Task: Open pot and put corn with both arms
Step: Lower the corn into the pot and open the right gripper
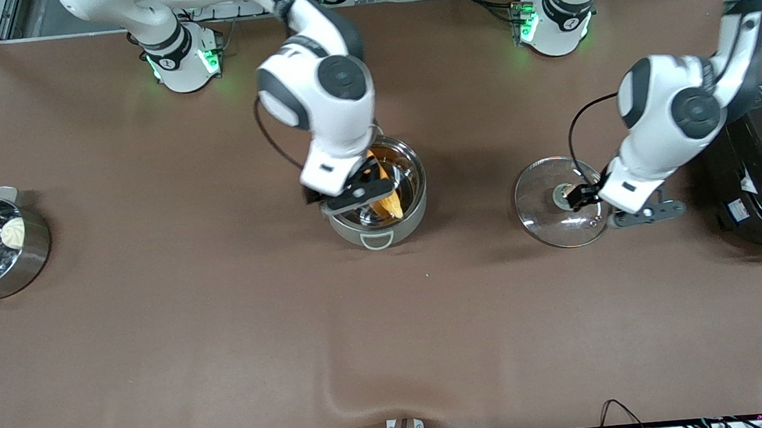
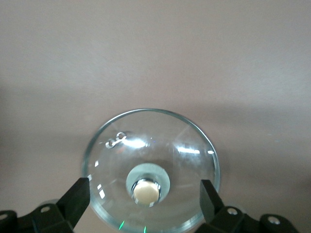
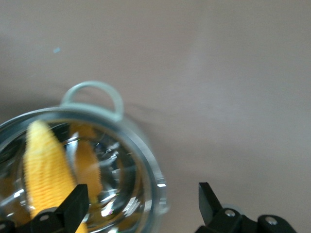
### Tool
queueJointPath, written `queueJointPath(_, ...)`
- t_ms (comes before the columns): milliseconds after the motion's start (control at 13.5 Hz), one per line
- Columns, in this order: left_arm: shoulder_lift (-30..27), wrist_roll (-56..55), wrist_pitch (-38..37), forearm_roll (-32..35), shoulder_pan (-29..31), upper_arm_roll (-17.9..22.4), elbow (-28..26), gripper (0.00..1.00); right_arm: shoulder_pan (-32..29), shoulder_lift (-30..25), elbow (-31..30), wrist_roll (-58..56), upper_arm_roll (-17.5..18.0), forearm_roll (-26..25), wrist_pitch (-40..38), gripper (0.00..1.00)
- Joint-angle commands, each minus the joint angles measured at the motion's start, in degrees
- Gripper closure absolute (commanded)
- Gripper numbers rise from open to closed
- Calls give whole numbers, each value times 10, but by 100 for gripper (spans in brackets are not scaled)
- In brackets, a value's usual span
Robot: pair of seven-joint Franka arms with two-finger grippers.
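Right gripper [image 1: 360,198]: fingers parted, empty, over the pot [image 1: 376,192] at mid-table. Corn [image 1: 388,199]: inside, apparently leaning; firm, ridged, best pinched mid-cob. Left gripper [image 1: 578,198]: released, straddling the lid [image 1: 554,202] knob; glass, fragile.

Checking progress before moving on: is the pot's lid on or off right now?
Off. The lid lies flat on the table beside the open pot, toward the left arm's end; the corn is already inside.

Front cam sits high, looking down the whole brown table [image 1: 158,344]. Each wrist cam looks straight down, close: left on the clear glass lid [image 2: 150,170], right on the shiny steel pot [image 3: 146,160]; both appear mid-frame up front.
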Motion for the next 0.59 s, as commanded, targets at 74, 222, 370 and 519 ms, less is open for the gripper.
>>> queueJointPath(74,4,1,-157,-3,3,1,138,0,-85,-20,-11,-80,10,40,-20,0)
queueJointPath(222,3,2,-226,-2,4,4,203,0,-136,-34,-12,-137,8,52,-59,0)
queueJointPath(370,3,1,-285,-2,8,6,255,0,-191,-50,-13,-216,9,52,-116,0)
queueJointPath(519,1,4,-317,-1,16,0,285,0,-246,-68,-15,-285,9,53,-150,0)
